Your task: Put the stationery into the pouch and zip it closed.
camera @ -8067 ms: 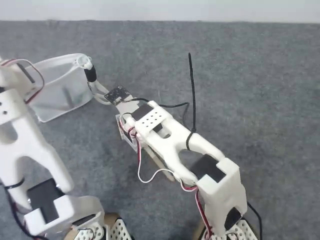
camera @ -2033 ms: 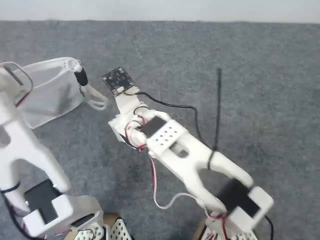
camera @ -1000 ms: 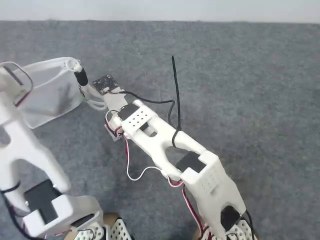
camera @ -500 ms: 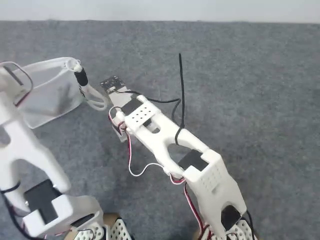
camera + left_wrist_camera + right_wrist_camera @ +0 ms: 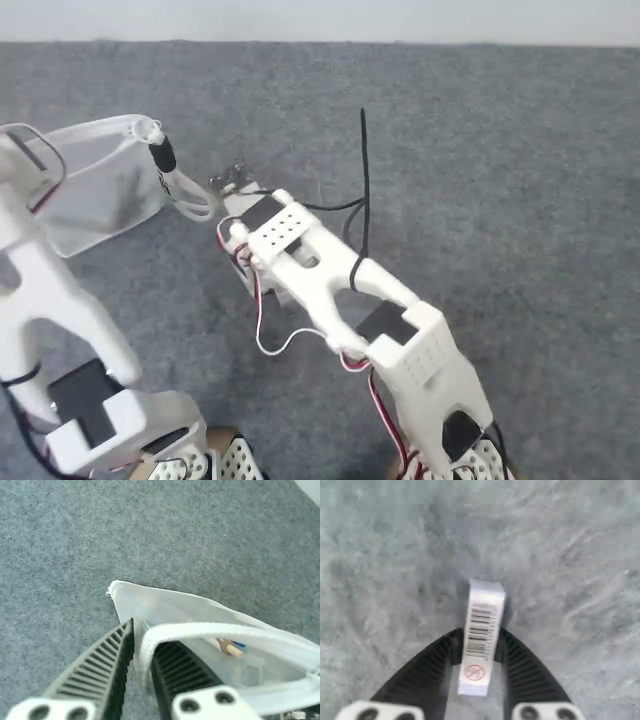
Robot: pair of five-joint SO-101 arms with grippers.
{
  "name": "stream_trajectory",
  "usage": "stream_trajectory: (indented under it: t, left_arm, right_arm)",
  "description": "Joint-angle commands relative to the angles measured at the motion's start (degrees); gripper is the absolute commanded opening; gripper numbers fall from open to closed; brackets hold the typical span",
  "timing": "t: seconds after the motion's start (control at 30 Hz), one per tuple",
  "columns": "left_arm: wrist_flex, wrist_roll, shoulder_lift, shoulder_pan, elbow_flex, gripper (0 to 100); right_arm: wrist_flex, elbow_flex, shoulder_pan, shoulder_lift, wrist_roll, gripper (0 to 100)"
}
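A translucent white pouch (image 5: 100,185) hangs at the far left of the grey carpet, its mouth open. My left gripper (image 5: 140,665) is shut on the pouch's white zipper rim (image 5: 200,628). Inside the pouch (image 5: 200,610) lie a wooden-tipped piece with some blue (image 5: 230,648) and other blurred items. A black zipper pull (image 5: 160,155) and a white cord loop (image 5: 195,205) hang at the pouch's right end. The right arm (image 5: 300,250) bends down just right of that loop. My right gripper (image 5: 479,637) is opening around a small white box with a barcode label (image 5: 482,620), which points away over the carpet.
Grey carpet (image 5: 500,200) covers the whole table and lies bare to the right and at the back. A black cable tie (image 5: 363,170) sticks up from the right arm. Both arm bases stand at the near edge.
The right arm has come down from its raised pose of two seconds ago, and its wrist has since edged slightly right beside the pouch's cord. The left arm and pouch have stayed put.
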Motion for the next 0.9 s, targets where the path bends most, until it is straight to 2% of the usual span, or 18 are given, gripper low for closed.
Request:
stream_trajectory:
  t: [0.0, 0.17, 0.3, 0.63, 0.87]
  left_arm:
    - [-0.4, 1.1, -0.8, -0.2, -3.2, 1]
    - [-0.4, 1.1, -0.7, -0.1, -3.2, 1]
    - [-0.4, 1.1, -0.6, -0.1, -3.1, 1]
    - [-0.3, 1.1, -0.5, -0.1, -3.1, 1]
    - [-0.3, 1.1, -0.5, 0.0, -3.1, 1]
  right_arm:
    - [1.8, -1.8, -1.5, -3.6, -0.6, 14.8]
    - [-1.0, -1.8, -1.3, -3.6, -1.6, 14.8]
    - [-3.0, -1.8, -1.2, -3.6, -8.0, 14.8]
    - [-6.4, -1.8, 0.7, -3.0, -8.1, 14.3]
    - [-6.5, -1.6, 0.9, -2.9, -8.0, 2.0]
